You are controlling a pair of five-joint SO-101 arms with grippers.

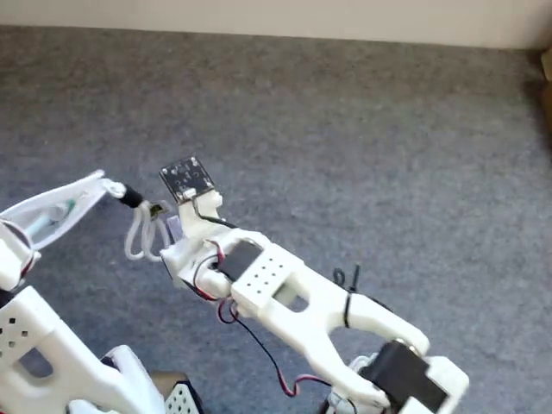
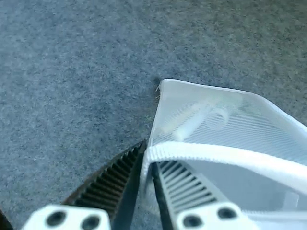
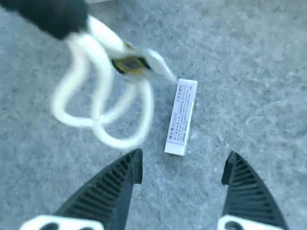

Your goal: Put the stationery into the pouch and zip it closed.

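The white mesh pouch [image 1: 60,207] is held off the grey carpet at the left, and my left gripper [image 2: 146,167] is shut on its rim. A pale pen-like item [image 2: 192,122] shows through the mesh. From the pouch's black end tab [image 1: 129,197] hangs a white cord loop [image 1: 142,233] [image 3: 103,110] with a small brass fitting [image 3: 128,63]. A small white eraser box [image 3: 181,117] lies flat on the carpet. My right gripper [image 3: 184,160] hovers open just above and short of it, beside the cord; in the high view the gripper [image 1: 172,240] sits just right of the loop.
Grey carpet [image 1: 371,147] covers the whole work area, with open room to the back and right. A pale wall edge [image 1: 276,17] runs along the far side. The right arm's body [image 1: 293,297] stretches in from the front right.
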